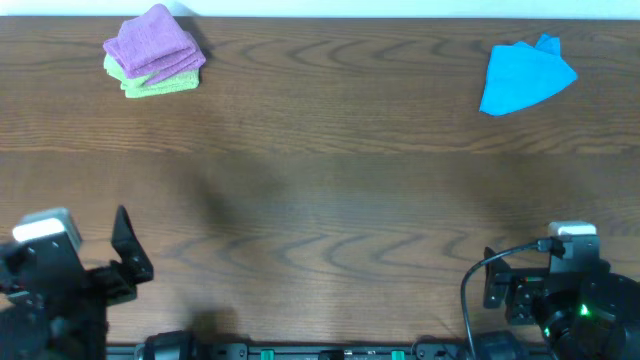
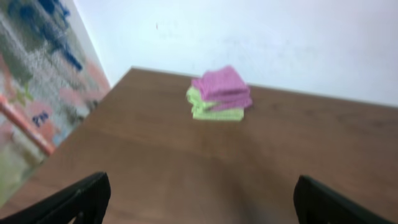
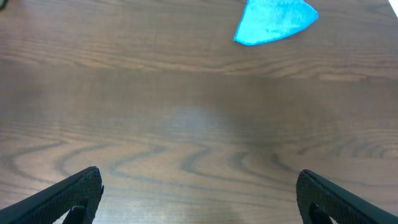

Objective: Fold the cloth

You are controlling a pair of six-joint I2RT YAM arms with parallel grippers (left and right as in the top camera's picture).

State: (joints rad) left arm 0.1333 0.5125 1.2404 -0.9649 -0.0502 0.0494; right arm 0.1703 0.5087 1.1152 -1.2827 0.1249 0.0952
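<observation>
The purple cloth lies folded on top of a lime-green folded cloth at the table's far left corner. It also shows in the left wrist view, far ahead of the fingers. My left gripper is open and empty near the front left edge; in its wrist view bare table lies between the fingers. My right gripper is open and empty near the front right edge; its wrist view shows only wood between the fingers.
A bright blue cloth lies crumpled at the far right, also in the right wrist view. The brown wooden table runs to a white wall at the back. A patterned surface stands left of the table.
</observation>
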